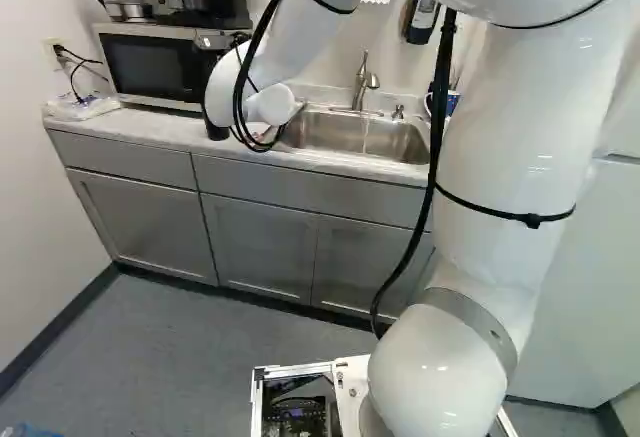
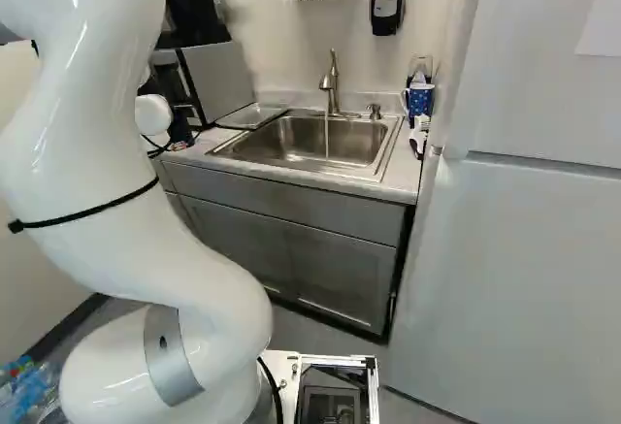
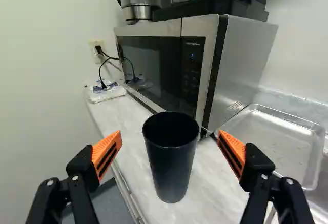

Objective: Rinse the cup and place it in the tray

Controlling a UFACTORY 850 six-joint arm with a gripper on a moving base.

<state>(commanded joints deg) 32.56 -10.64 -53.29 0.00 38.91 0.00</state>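
In the base views the gripper's fingertips are hidden behind the white wrist. The wrist view shows my gripper (image 3: pixel 170 141) open wide, its orange pads far apart. An empty black cup (image 3: pixel 171 157) stands upright on the counter between and ahead of the fingers, with space on both sides. The shallow metal tray (image 3: pixel 274 137) lies flat beyond one finger, beside the microwave; nothing is visible in it. In the right base view this tray (image 2: pixel 249 116) sits at the left edge of the sink (image 2: pixel 320 140), where a thin stream runs from the faucet (image 2: pixel 331 82).
A microwave (image 3: pixel 169 65) with coffee equipment on top stands close behind the cup. A wall (image 3: pixel 46 90) rises at the counter's end. Plugged-in cables (image 3: pixel 102 70) hang near a small packet. A blue patterned mug (image 2: pixel 420 100) is right of the sink, next to a tall white refrigerator (image 2: pixel 514 269).
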